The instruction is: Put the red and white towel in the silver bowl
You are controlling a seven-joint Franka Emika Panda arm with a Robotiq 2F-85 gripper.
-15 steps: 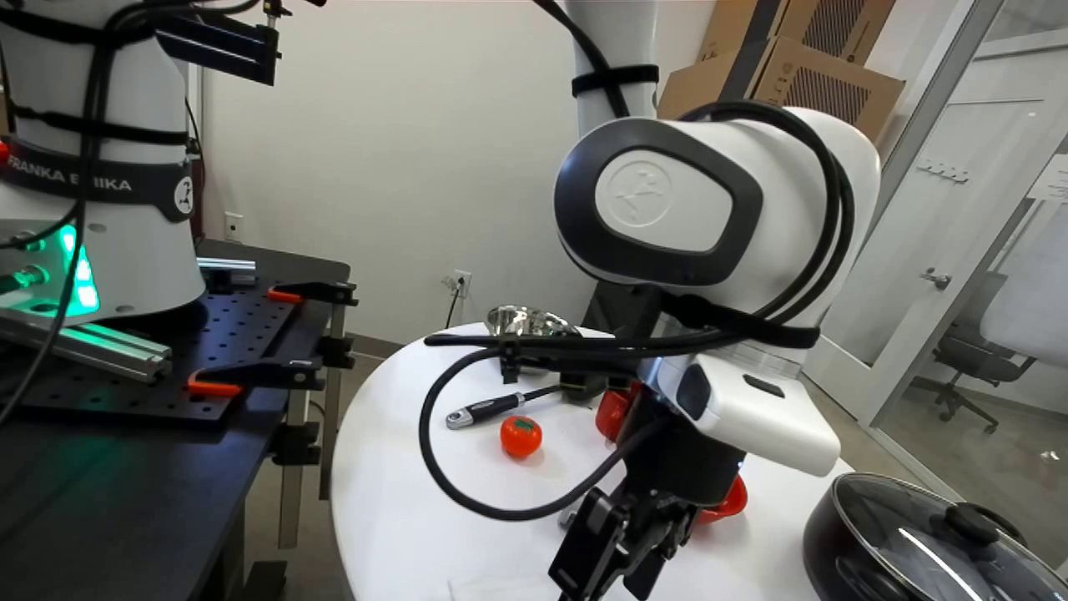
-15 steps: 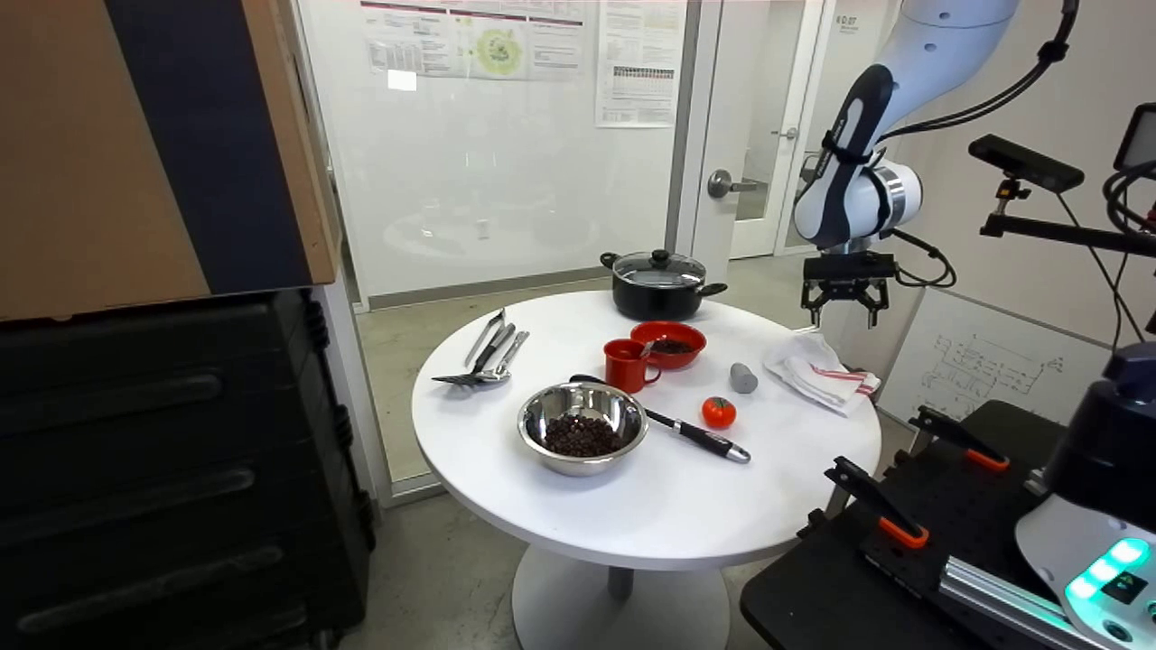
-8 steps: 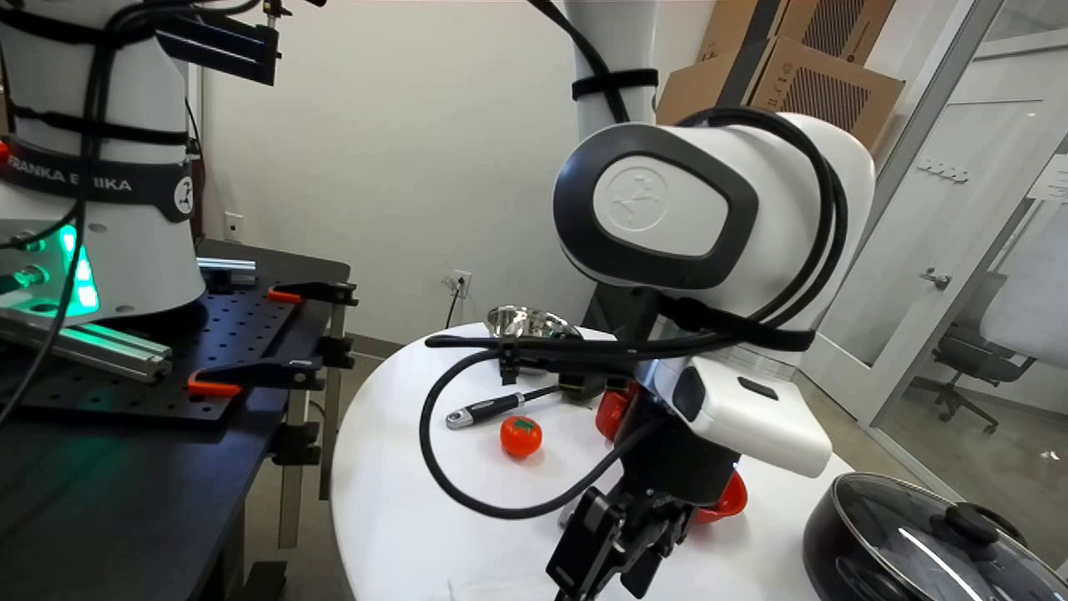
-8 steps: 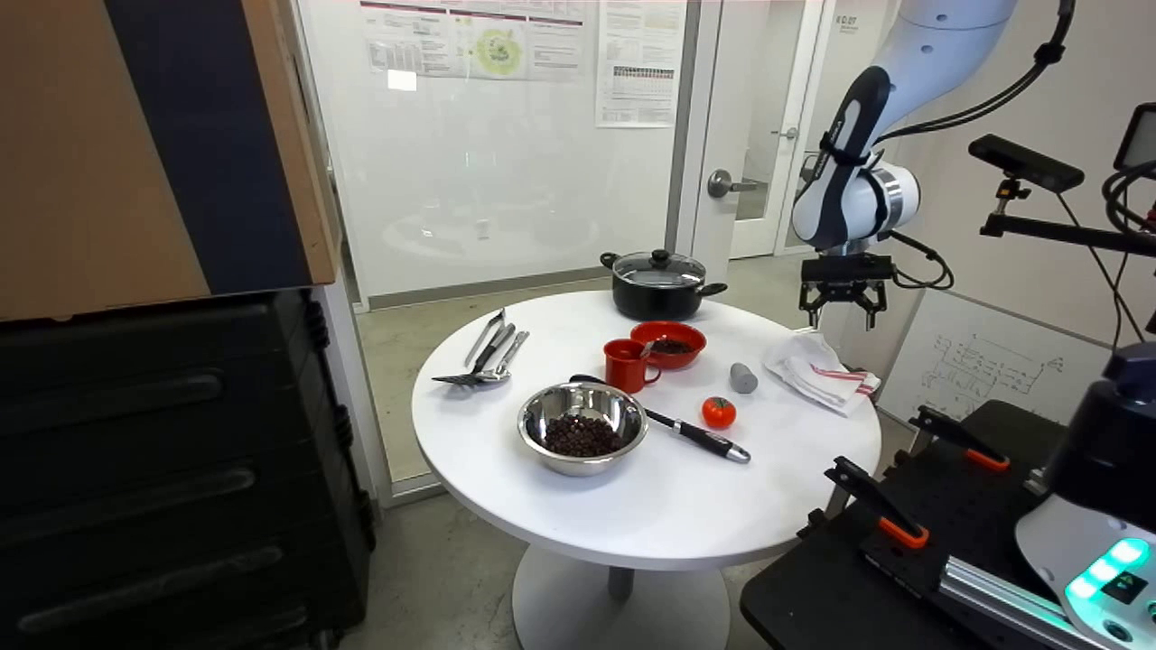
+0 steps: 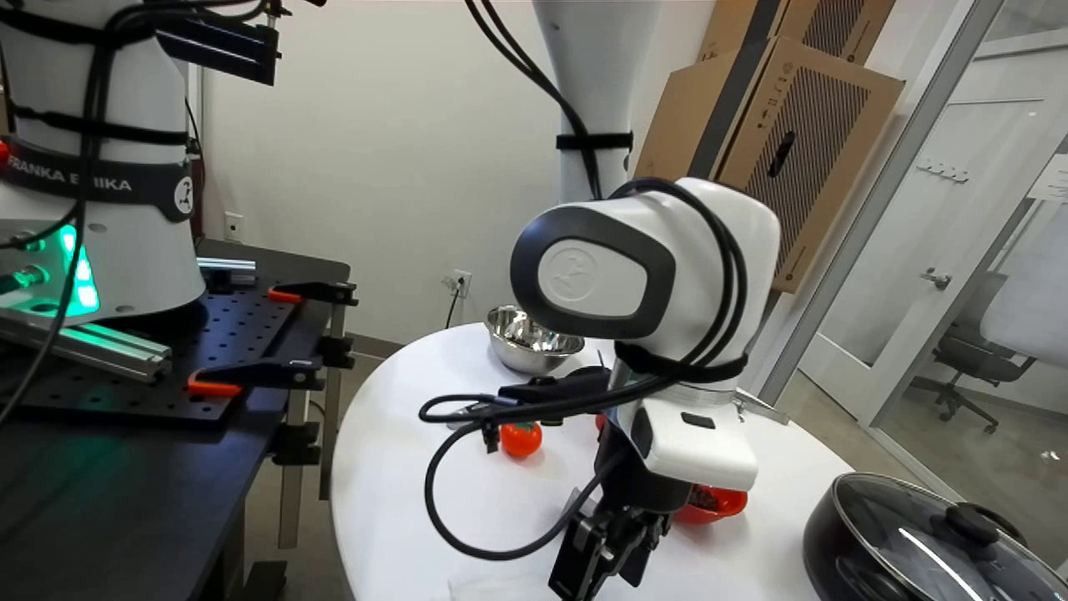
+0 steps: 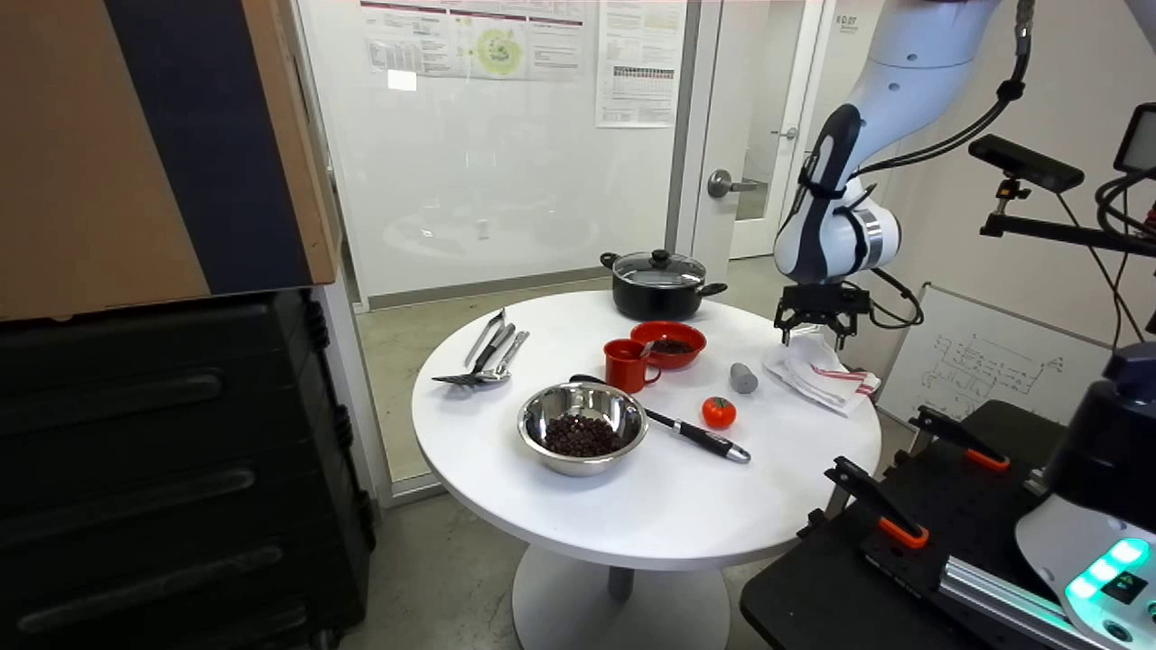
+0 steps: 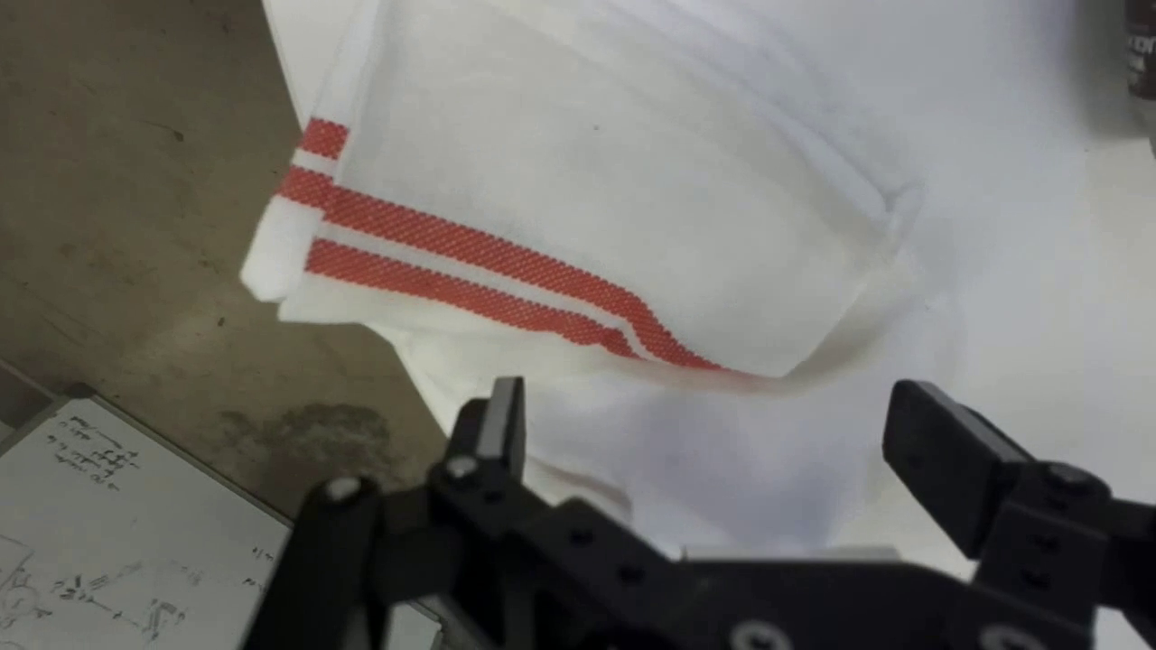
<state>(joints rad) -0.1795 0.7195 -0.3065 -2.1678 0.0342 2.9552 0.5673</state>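
In an exterior view we saw a pale wall (image 5: 375,167) with power outlets (image 5: 461,284) set low, stacked cardboard boxes (image 5: 801,150) at the upper right, a white door (image 5: 897,217) with a lever handle (image 5: 936,278), and an office chair (image 5: 980,359) farther right. In an exterior view we made out a black cabinet (image 6: 181,460) at the left, printed sheets (image 6: 501,41) on a glossy white partition (image 6: 515,181), and a round white table (image 6: 650,506) beside a black table (image 6: 813,596), over a grayish floor (image 6: 433,560). In the wrist view we noticed a dark stain (image 7: 334,442) on that floor near a whiteboard (image 7: 108,542) bearing marker writing

Towel (image 6: 815,379), bowl (image 6: 581,466) on table (image 6: 668,510), tomato (image 6: 719,413) between
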